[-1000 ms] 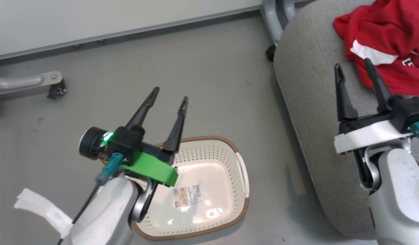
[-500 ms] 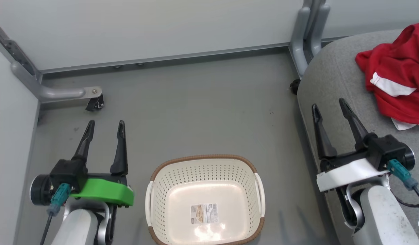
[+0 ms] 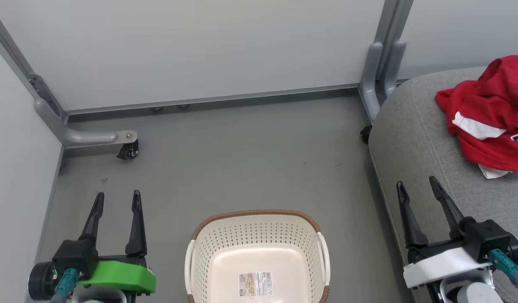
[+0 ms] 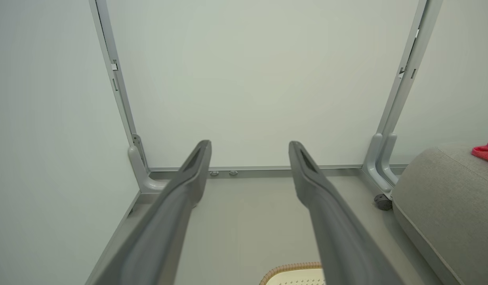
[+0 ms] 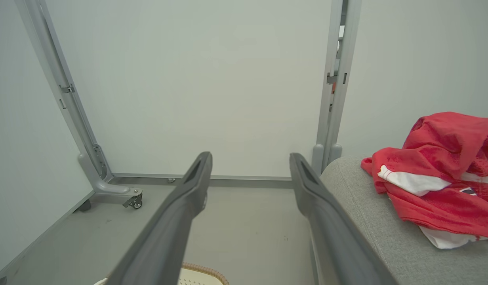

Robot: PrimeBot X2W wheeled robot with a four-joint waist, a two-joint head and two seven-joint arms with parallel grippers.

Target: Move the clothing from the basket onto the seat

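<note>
This is looking like a lab test booth rather than a home: plain pale panels (image 3: 208, 50) are standing around the space, held in grey metal posts (image 3: 379, 63) whose feet are riding on small castors (image 3: 132, 151), and a bare grey floor (image 3: 250, 160) is running between them. A white basket (image 3: 250, 213) is sitting on that floor beside a big grey seat (image 3: 414, 139) with red clothing (image 3: 490, 113) lying on it, serving as the booth's few household props.

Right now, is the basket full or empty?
Empty. The basket shows its bare bottom with only a label; the clothing lies on the seat.
</note>
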